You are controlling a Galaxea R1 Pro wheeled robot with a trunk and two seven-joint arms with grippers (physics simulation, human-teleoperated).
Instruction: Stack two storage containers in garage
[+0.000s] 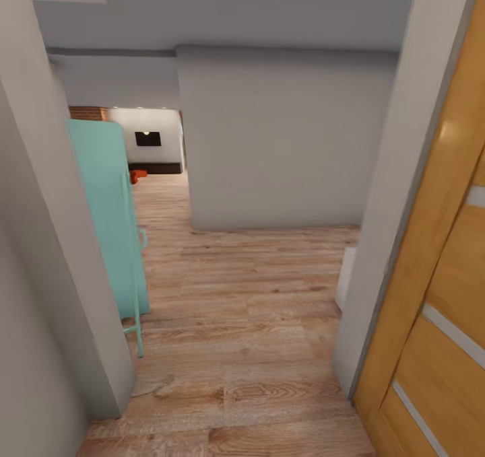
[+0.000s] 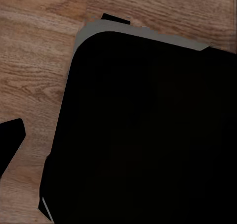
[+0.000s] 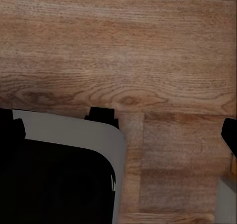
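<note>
Containers first — one orange-red storage container [image 1: 137,176] sits on the plank floor far down the passage, past the turquoise folded ironing board, in the bright room with the dark fireplace opening [image 1: 147,138]. I count one such box from here, perhaps partly hidden; a second I cannot make out.

Neither claw can be read: the wrist cameras look down on the wood floor [image 3: 118,46] and on the robot's own black, grey-edged base [image 2: 148,135], with only dark slivers at the frame edges, so whether the fingers are apart or together I cannot tell.

One wooden door [image 1: 438,295] stands open at the right, one grey wall block [image 1: 283,141] ahead. The step in hand looks like driving — steer left of that block, keep well off the ironing board's thin legs, and square up to the box before reaching.
</note>
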